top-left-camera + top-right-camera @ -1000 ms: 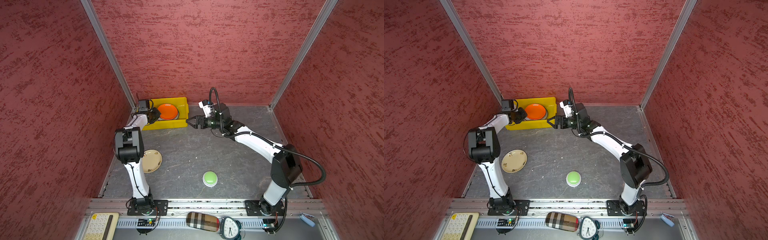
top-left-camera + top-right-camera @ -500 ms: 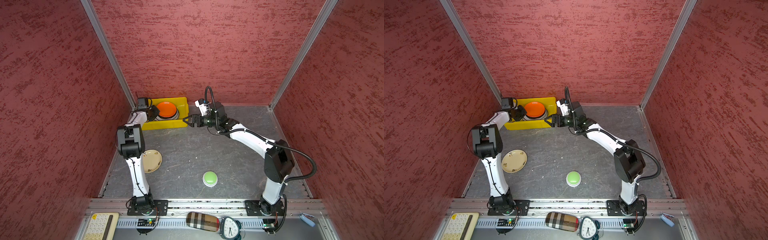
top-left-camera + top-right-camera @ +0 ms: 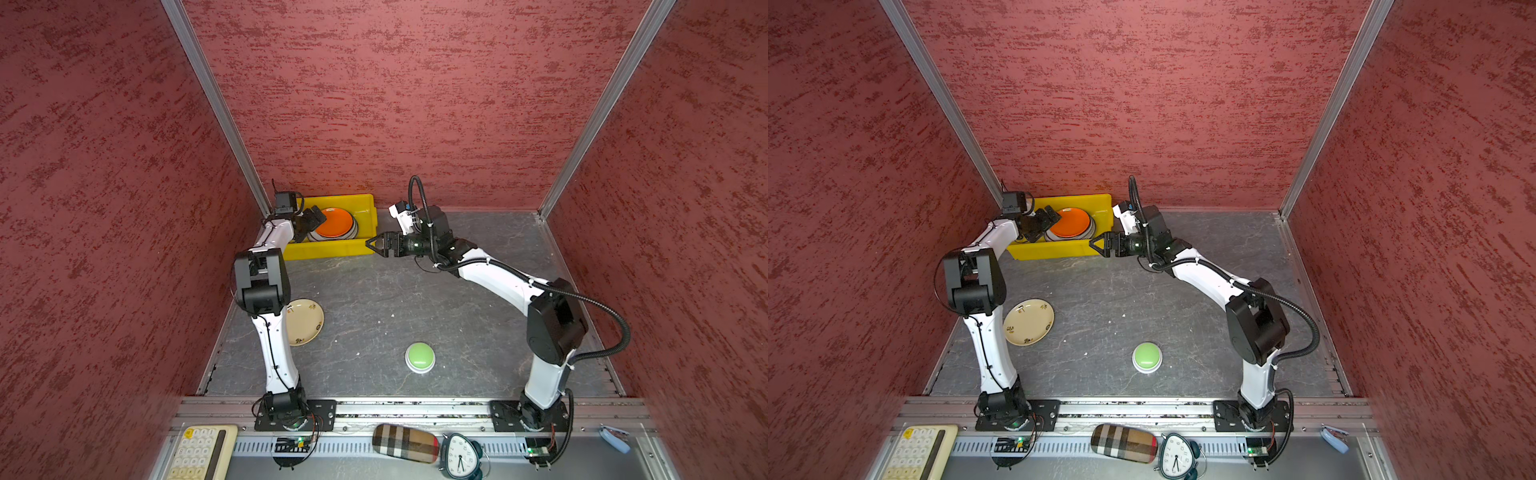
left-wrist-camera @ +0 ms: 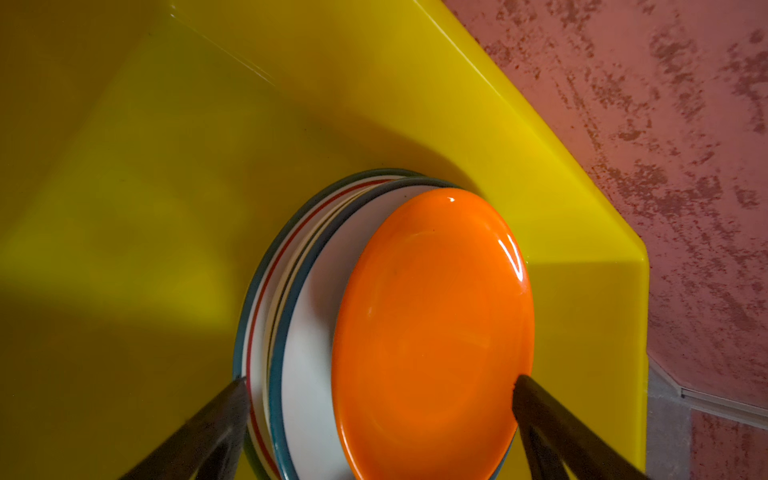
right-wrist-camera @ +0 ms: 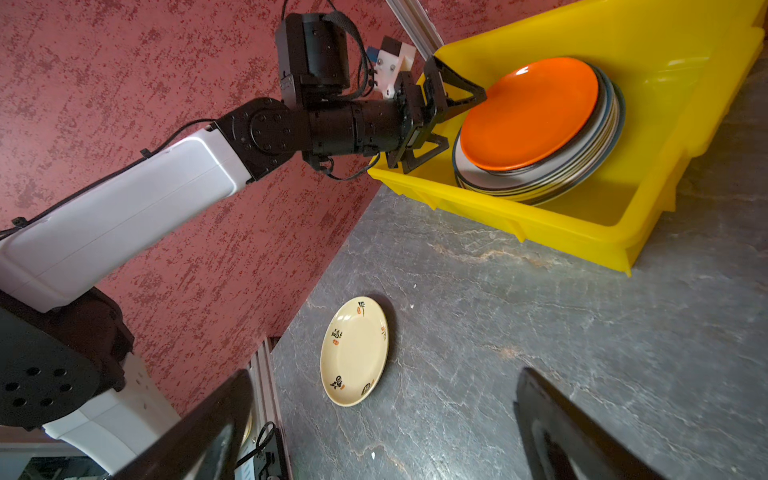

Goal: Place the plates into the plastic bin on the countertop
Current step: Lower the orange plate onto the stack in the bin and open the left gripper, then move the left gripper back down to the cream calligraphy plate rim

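We see the yellow bin (image 3: 328, 251) in the far left corner of the dark grey worktop (image 3: 374, 307), close to the back wall (image 3: 395, 104). A stack of plates (image 5: 540, 183) lies inside it, white ones with blue-green rims and one with a thin red line. An orange plate (image 3: 334, 222) sits on top, off centre on the stack.

The left pincer (image 5: 463, 120) reaches into the bin from its left end. Its jaws stand wide apart at the near edge of the stack and grip nothing. In the left wrist view one fingertip (image 4: 523, 386) is right at the rim of the orange plate, but we cannot tell whether it touches.

The right pincer (image 3: 370, 245) hangs over the worktop just beside the bin's front right corner. Its jaws are spread, with nothing between them.

One cream plate (image 3: 1029, 322) with small dark and red prints lies flat on the worktop near its left edge, well apart from the bin. In a top view the left arm (image 3: 266, 282) covers part of it. A green button (image 3: 419, 356) on a white base stands nearer the front of the worktop, apart from both pincers.
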Robot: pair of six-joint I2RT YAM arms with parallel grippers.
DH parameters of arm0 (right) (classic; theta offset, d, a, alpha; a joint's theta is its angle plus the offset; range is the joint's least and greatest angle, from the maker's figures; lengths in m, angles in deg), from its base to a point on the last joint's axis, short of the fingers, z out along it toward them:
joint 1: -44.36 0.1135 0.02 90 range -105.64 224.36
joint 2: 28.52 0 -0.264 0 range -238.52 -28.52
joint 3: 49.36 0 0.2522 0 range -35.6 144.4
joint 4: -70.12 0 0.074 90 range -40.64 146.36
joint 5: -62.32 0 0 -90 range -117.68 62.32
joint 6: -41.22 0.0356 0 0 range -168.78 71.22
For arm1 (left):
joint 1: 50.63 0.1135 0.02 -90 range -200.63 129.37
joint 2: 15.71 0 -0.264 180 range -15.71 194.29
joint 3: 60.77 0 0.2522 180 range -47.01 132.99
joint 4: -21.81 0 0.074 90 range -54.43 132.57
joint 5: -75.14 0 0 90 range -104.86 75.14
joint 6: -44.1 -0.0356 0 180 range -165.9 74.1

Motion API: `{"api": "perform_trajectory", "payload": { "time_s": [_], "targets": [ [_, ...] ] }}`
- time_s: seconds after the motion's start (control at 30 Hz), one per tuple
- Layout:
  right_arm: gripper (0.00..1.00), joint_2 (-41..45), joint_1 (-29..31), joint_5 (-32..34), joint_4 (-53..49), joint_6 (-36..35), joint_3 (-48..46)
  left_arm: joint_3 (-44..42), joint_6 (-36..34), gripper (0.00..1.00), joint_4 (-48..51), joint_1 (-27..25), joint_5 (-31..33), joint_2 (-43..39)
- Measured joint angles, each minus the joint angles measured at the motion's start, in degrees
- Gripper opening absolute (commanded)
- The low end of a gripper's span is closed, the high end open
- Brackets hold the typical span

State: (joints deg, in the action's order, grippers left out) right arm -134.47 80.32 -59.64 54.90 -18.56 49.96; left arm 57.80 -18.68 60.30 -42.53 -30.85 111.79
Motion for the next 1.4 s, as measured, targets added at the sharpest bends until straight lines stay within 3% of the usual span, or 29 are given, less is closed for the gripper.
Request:
{"api": "perform_trajectory", "payload": {
  "time_s": [0.17,0.27,0.47,0.8,1.07,1.4],
  "targets": [
    [0.99,1.6,0.0,0.2,-0.3,0.2,-3.0,0.7,-1.9,0.99,1.9,-1.0,1.4,-0.2],
    [0.99,3.8,0.0,0.7,-0.4,0.0,-4.5,-3.1,-2.7,0.99,0.1,-1.6,3.4,-3.4],
    [0.99,11.7,-0.1,-0.4,-0.6,-0.7,-10.3,-16.1,-2.5,0.99,1.5,-3.7,11.3,-20.9],
    [0.99,25.8,-0.7,0.7,-3.1,-3.1,-22.7,-43.5,0.2,0.99,4.0,-3.2,12.0,-53.0],
    [0.99,28.7,-2.1,-9.3,-4.3,-5.0,-26.1,-61.1,3.0,0.98,10.2,2.5,7.7,-68.8],
    [0.99,29.1,-2.1,-11.5,-7.3,-4.8,-28.3,-71.6,5.6,0.98,13.9,13.8,2.7,-77.7]
  ]
}}
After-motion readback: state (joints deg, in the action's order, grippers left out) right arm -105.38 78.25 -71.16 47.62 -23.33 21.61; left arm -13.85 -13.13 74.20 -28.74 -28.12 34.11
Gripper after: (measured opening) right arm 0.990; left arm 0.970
